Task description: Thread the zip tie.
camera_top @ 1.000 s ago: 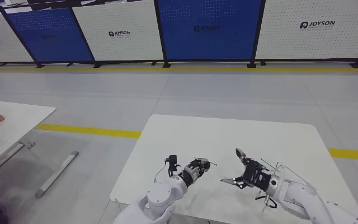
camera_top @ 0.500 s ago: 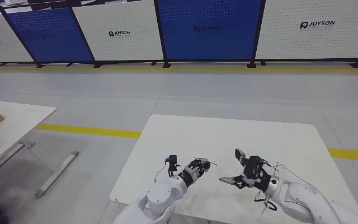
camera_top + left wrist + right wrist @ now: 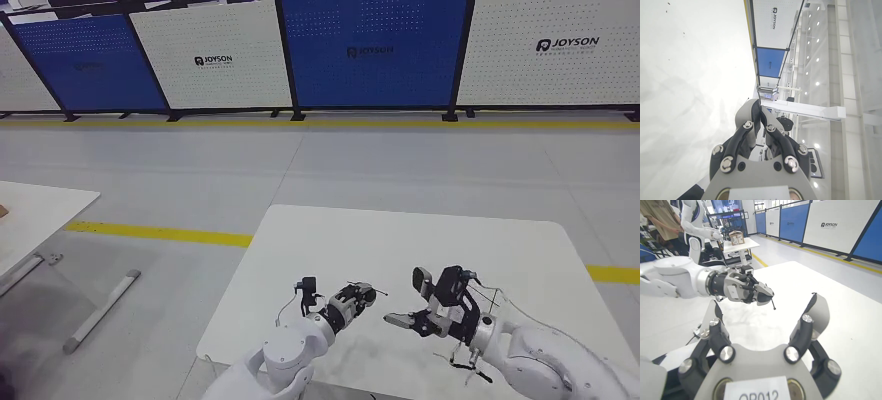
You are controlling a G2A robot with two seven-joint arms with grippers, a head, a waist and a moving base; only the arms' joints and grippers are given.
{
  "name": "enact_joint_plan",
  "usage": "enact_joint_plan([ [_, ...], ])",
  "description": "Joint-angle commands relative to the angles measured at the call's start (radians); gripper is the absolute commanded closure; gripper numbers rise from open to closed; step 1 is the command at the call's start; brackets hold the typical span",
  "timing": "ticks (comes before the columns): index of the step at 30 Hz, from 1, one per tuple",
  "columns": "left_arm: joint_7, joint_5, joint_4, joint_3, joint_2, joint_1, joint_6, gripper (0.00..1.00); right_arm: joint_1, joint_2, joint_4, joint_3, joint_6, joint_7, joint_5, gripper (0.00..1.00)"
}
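A thin black zip tie (image 3: 773, 305) sticks out of my left gripper (image 3: 770, 294), which is shut on it, and its small head hangs free just above the white table (image 3: 400, 240). In the top view the left gripper (image 3: 362, 294) sits about midway between the table's front and back edges with the zip tie (image 3: 366, 287) pointing right. In the left wrist view the left gripper (image 3: 760, 106) has its pads pressed together. My right gripper (image 3: 405, 298) is close to the right of it, open, with nothing between its fingers. Its own view has the right gripper (image 3: 765, 298) facing the tie's free end.
The table's far half and right side are bare. Off to the left stands a second white table (image 3: 743, 244) carrying a cardboard box (image 3: 737, 237), with another white robot (image 3: 693, 228) beside it. Blue and white partition panels (image 3: 370, 50) line the back.
My right gripper has moved left, closer to the left gripper and the zip tie's free end. The left gripper and the tie have kept still.
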State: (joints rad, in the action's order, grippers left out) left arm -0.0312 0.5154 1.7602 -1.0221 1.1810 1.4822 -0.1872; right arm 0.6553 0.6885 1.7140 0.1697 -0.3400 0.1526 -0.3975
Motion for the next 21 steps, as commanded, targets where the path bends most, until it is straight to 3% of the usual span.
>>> enact_joint_plan([
  [1,0.000,0.000,0.000,0.000,0.000,0.000,0.000,1.00,-0.015,-0.022,0.024,0.000,0.000,-0.061,0.104,0.00],
  [6,0.000,0.000,0.000,0.000,0.000,0.000,0.000,1.00,-0.048,-0.047,0.043,0.035,0.000,-0.237,0.377,0.00],
  [11,0.000,0.000,0.000,0.000,0.000,0.000,0.000,1.00,-0.016,-0.042,0.031,0.128,0.000,-0.398,0.602,0.00],
  [16,0.000,0.000,0.000,0.000,0.000,0.000,0.000,1.00,0.074,-0.001,-0.077,0.318,0.000,-0.709,0.893,0.00],
  [21,0.000,0.000,0.000,0.000,0.000,0.000,0.000,1.00,0.173,0.076,-0.227,0.508,0.000,-1.028,1.043,0.00],
])
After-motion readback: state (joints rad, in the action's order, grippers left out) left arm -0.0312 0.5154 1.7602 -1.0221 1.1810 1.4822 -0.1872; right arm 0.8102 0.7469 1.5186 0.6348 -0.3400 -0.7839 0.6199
